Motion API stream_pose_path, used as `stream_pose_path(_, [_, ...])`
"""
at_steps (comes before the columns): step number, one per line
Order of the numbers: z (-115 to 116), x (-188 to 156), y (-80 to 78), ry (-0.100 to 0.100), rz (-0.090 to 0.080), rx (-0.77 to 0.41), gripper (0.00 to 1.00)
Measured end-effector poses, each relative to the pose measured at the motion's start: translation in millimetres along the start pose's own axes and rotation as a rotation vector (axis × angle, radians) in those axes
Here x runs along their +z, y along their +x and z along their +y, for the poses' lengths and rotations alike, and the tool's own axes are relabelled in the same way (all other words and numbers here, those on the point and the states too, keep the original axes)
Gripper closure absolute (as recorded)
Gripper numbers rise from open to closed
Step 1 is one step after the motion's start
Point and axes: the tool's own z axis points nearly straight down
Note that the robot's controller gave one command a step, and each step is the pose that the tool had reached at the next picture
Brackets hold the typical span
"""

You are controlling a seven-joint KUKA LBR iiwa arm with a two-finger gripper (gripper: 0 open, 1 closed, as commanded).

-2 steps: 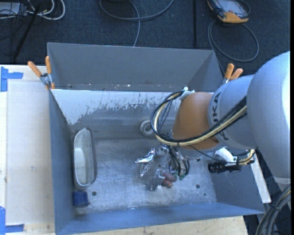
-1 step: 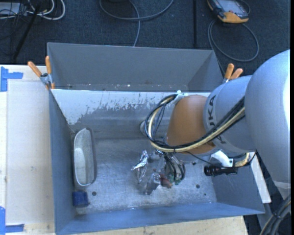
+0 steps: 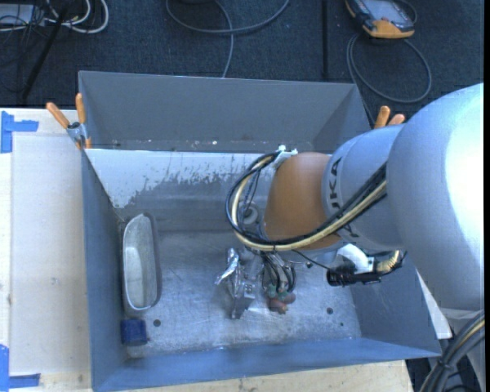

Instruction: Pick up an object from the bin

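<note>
as the gripper (image 3: pixel 239 294) stands low over the floor of the grey bin (image 3: pixel 229 113), well to the right of the silver oval dish (image 3: pixel 140 261), the step in hand is judged to be the reach down or the grasp itself. how far the claw is open cannot be told from the camera view, and nothing can be seen held in it.

a small reddish-brown object (image 3: pixel 278 303) lies just beside the gripper, on the side away from the silver oval dish. it is the nearest thing and the likely candidate. whether the claw touches it cannot be told. the dish lies lengthwise along the left wall, well apart from the gripper. a small blue block (image 3: pixel 133 331) sits just below the dish's near end.

next move, as a judgement: centre the claw over one thing, most likely by shifting slightly farther from the dish, then close on it and lift straight up, clear of the walls.

writing: beside the orange wrist cover (image 3: pixel 298 194), on the side away from the dish, the grey arm (image 3: pixel 441 194) carries lettering (image 3: pixel 336 184) that reads in part as "uka". no label can be read on the dish, the block or the reddish-brown object.
</note>
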Motion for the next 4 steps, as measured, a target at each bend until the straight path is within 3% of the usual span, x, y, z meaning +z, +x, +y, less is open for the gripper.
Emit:
stream_pose_path(1, [2.0, -2.5, -0.2, -0.003, -0.002, -0.004, 1.00])
stream_pose_path(2, [-11.2, -75.3, 18.5, -0.003, -0.002, 0.157, 1.00])
stream_pose_path(3, [-11.0, -72.5, 19.6, 0.000, 0.002, 0.153, 0.00])
stream_pose_path(4, [-82.4, -2.3, 23.7, 0.000, 0.002, -0.130, 0.00])
